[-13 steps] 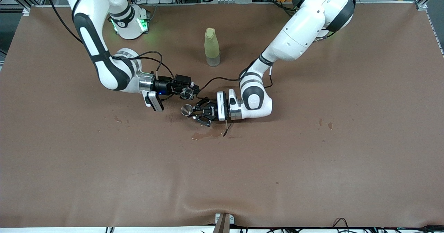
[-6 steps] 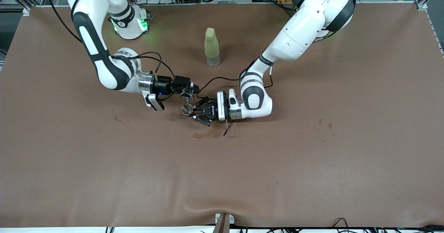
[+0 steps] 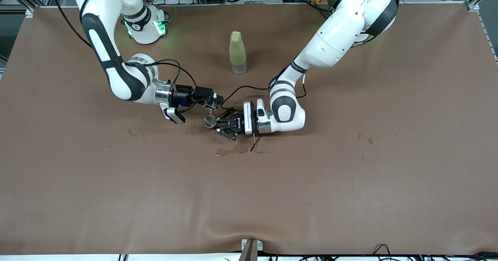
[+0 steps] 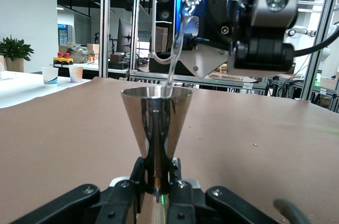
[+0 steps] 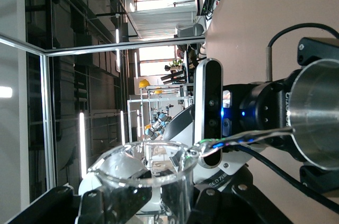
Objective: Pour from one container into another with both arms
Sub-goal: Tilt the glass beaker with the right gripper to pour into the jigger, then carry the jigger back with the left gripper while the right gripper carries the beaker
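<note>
Pouring between two small cups over the tabletop [image 3: 350,183]

Front view: right gripper [image 3: 211,104], fingers clamped on a tilted clear cup [image 3: 210,105], hangs above the metal cup [image 3: 209,122] clamped by the left gripper [image 3: 218,124], beside a puddle [image 3: 233,150].
Left wrist view: a thin stream [image 4: 175,60] enters the metal cup [image 4: 156,118].
Right wrist view: the clear cup [image 5: 145,173] sits in the fingers.

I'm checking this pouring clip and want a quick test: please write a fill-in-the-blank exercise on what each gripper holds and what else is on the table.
1. The left gripper is shut on a metal ____ shaped like a cone.
2. The right gripper tips a clear glass beaker, and a thin stream of ____ falls from it.
3. Farther from the front camera than both grippers stands a yellow-green ____.
4. A spilled puddle lies on the ____ table cover.

Missing words: jigger; liquid; bottle; brown
</note>
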Controlling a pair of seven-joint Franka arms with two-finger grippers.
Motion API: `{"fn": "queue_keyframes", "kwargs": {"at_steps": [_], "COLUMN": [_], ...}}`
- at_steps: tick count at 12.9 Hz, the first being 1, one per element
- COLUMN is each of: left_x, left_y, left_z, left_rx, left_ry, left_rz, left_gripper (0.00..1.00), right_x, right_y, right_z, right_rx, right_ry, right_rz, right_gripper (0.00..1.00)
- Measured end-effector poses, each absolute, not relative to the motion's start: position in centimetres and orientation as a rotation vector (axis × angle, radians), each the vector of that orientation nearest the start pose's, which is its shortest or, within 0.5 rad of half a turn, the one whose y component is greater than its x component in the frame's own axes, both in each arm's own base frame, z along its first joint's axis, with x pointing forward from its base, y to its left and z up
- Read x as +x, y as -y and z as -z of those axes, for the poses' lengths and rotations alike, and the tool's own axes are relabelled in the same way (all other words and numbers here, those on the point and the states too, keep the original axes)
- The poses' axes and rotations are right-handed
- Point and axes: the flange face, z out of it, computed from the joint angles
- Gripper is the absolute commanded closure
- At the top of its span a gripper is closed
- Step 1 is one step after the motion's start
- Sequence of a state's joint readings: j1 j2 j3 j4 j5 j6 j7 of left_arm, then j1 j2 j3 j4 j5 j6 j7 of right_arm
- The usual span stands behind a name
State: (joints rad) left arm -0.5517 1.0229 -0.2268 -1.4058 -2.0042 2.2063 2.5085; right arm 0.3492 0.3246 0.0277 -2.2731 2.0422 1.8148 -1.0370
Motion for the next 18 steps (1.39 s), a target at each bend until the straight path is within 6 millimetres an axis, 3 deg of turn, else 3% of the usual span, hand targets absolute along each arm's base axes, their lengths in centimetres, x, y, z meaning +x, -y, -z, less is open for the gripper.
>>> {"fn": "queue_keyframes", "kwargs": {"at_steps": [7,18], "left_x": [51.9,52.5], "left_y": [50.6,49.9], "left_z": [-11.1,-12.4], "left_rx": [1.323,1.325], "left_ry": [1.201,1.193], "left_rz": [-1.101,-1.11], "left_gripper": [1.0,1.0], "right_x": [47.4,47.6], "right_y": [-26.6,-26.3], "right_z": [-24.6,-24.8], "right_rx": [-1.511,-1.49], "right_ry": [-0.279,-0.364], "right_rz": [-0.051,-0.149], "right_gripper": [1.0,1.0]}}
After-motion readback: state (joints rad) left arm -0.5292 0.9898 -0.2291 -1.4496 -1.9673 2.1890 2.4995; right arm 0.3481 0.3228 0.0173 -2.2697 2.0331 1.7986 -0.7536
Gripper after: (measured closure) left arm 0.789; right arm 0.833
